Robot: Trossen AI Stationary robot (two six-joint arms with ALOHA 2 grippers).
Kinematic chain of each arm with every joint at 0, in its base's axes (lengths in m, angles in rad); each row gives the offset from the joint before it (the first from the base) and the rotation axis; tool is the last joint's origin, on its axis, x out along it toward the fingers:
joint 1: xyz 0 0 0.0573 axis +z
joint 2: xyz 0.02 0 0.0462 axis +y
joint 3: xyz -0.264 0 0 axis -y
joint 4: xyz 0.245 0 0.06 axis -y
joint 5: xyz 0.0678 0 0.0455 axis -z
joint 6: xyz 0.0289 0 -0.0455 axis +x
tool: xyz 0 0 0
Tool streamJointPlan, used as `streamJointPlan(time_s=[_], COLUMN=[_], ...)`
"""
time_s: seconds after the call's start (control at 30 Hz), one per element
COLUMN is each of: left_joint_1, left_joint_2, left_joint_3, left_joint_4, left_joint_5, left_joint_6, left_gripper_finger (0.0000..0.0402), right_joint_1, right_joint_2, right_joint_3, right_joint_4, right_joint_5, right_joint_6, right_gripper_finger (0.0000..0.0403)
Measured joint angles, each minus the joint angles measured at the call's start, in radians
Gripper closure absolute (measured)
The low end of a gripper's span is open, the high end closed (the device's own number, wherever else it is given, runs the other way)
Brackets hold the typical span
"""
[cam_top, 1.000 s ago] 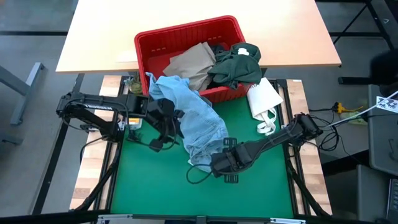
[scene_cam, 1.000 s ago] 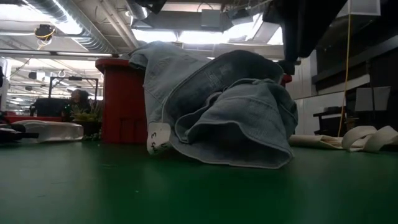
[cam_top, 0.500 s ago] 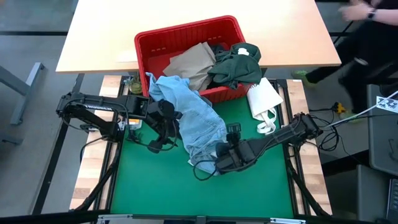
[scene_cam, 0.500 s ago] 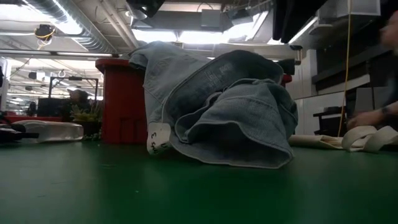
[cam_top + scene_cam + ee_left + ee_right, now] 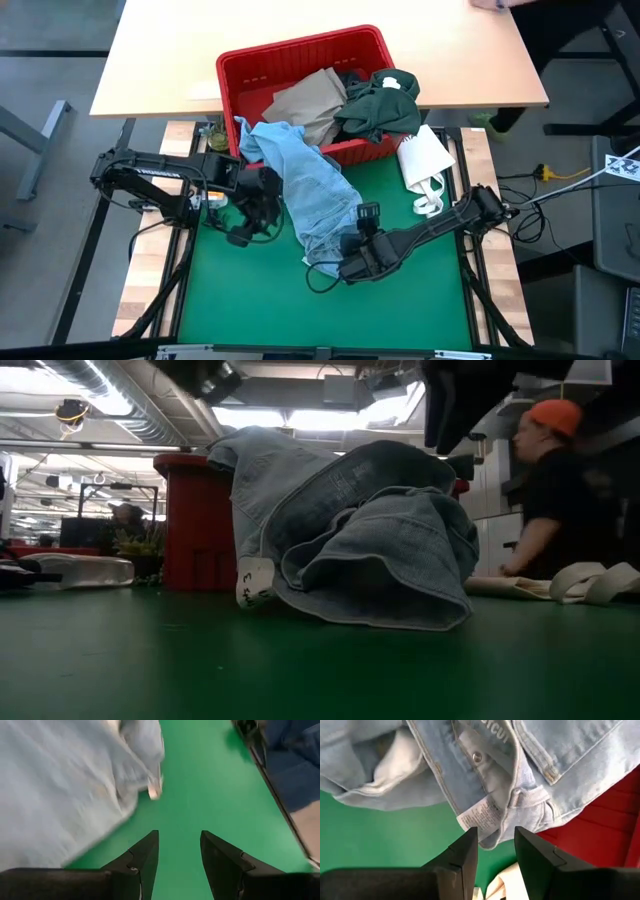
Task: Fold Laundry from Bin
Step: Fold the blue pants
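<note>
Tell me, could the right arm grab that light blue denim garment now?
Probably yes: the right gripper hangs open beside the light blue denim garment, nothing between them.

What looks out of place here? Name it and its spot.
The light blue garment hangs half out of the red bin, draped over its front rim onto the green mat. A white cloth bag lies on the mat beside the bin.

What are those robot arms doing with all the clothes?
They are sorting laundry for folding. A light blue garment hangs out of the red bin onto the green mat. The left gripper is open above the mat beside it, holding nothing. The right gripper is open, pointing at the garment's waistband and label. Tan trousers and a dark green garment wait in the bin.
</note>
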Motion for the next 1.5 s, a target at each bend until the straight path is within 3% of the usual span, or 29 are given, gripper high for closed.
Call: streamJointPlan(time_s=[0.27, 0.4, 0.5, 0.63, 0.77, 1.03, 1.5], left_joint_1=[0.000, 0.000, 0.002, 0.017, 0.041, 0.126, 0.326], left_joint_2=[0.000, 0.000, 0.000, 0.000, 0.000, 0.000, 0.000], left_joint_3=[-0.096, -0.201, -0.268, -0.329, -0.362, -0.369, -0.369], left_joint_4=[-0.027, -0.035, -0.024, 0.062, 0.133, 0.206, 0.435], left_joint_5=[-0.077, -0.294, -0.506, -0.679, -0.805, -0.950, -0.955], left_joint_6=[-0.152, -0.231, -0.288, -0.320, -0.318, -0.282, -0.100], left_gripper_finger=[0.0261, 0.0267, 0.0281, 0.0307, 0.0335, 0.0381, 0.0400], right_joint_1=[-0.051, -0.073, -0.081, -0.085, -0.085, -0.083, -0.083], right_joint_2=[0.004, 0.004, 0.004, 0.004, 0.004, 0.003, -0.086], right_joint_3=[-0.051, -0.051, -0.051, -0.051, -0.041, 0.057, 0.071], right_joint_4=[0.053, 0.067, 0.061, 0.062, 0.058, -0.058, -0.094], right_joint_5=[0.063, 0.065, 0.068, 0.080, 0.081, 0.092, 0.103], right_joint_6=[0.000, 0.000, -0.003, -0.048, -0.057, -0.097, -0.001], right_gripper_finger=[0.0276, 0.0290, 0.0331, 0.0393, 0.0381, 0.0393, 0.0399])
